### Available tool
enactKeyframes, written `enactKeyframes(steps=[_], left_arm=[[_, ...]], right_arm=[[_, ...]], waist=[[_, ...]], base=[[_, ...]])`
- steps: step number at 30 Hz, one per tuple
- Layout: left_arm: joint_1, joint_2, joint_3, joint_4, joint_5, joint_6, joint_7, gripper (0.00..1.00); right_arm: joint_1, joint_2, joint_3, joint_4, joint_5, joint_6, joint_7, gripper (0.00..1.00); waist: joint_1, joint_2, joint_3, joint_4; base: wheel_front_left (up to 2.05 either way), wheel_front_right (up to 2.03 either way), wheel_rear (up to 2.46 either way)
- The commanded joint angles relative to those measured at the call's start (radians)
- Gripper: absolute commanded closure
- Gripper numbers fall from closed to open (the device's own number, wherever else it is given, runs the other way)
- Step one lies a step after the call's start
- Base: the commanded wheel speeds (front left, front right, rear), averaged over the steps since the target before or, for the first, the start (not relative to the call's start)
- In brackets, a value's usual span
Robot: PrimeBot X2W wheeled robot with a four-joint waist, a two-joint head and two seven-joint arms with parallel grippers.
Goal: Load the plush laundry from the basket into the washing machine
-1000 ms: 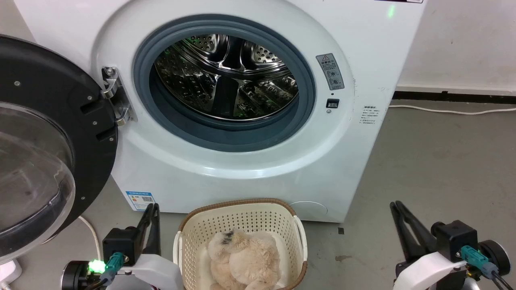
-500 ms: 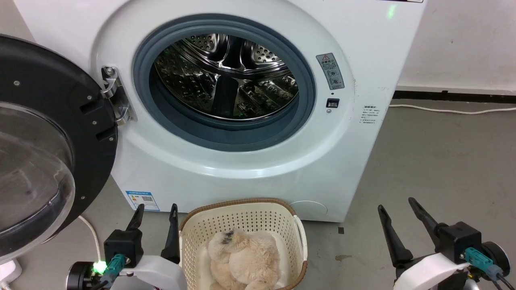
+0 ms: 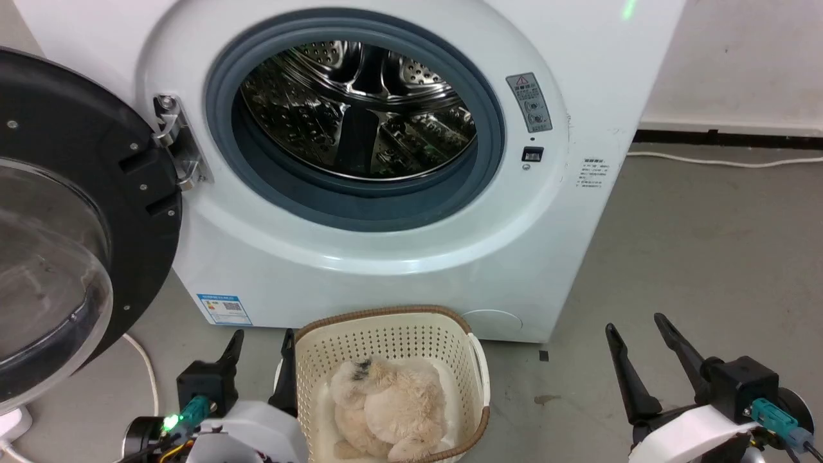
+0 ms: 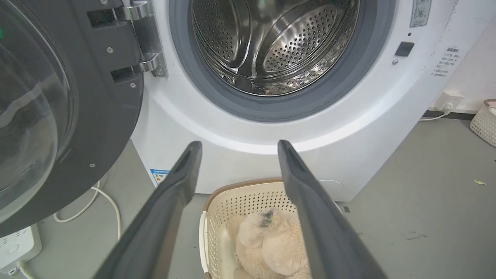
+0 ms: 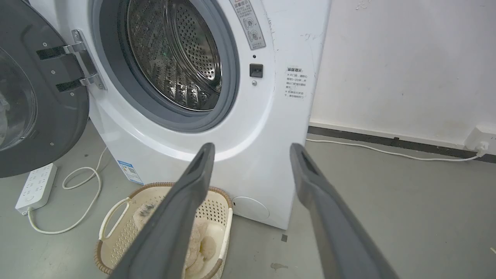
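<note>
The cream-beige plush laundry (image 3: 386, 408) lies in the cream basket (image 3: 392, 341) on the floor before the white washing machine (image 3: 398, 257). The machine's black-rimmed glass door (image 3: 71, 218) stands swung open to the left, baring the steel drum (image 3: 357, 112). My left gripper (image 3: 260, 337) is open, just left of the basket's rim, nothing between its fingers. My right gripper (image 3: 634, 323) is open over bare floor well right of the basket. The left wrist view shows the plush laundry (image 4: 271, 244) in the basket (image 4: 240, 201) beyond the open left gripper (image 4: 236, 145). The right wrist view has the basket (image 5: 217, 211) at lower left.
A white cable (image 3: 144, 370) and a power strip (image 5: 37, 188) lie on the floor under the open door. Another cable (image 3: 726, 162) runs along the wall at right. A second basket (image 4: 484, 124) stands far right by the wall. Grey floor (image 3: 694, 257) spreads to the right.
Both grippers have gone from shut to open. The head camera has tilted down a little, so the whole scene sits higher in the picture.
</note>
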Motion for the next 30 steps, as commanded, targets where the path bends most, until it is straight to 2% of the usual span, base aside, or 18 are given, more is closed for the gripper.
enactKeyframes(steps=[1, 30], left_arm=[[-0.022, 0.004, -0.006, 0.015, -0.012, 0.001, 0.006, 0.0], [-0.275, 0.026, -0.103, 0.316, -0.13, -0.03, 0.217, 0.0]], right_arm=[[0.01, 0.0, -0.003, 0.002, 0.012, 0.0, -0.012, 0.0], [-0.037, 0.001, -0.017, -0.007, 0.122, 0.0, -0.073, 0.0]], waist=[[0.0, 0.0, 0.007, -0.002], [0.0, 0.0, 0.215, -0.069]], base=[[0.0, 0.0, 0.0], [0.0, 0.0, 0.0]])
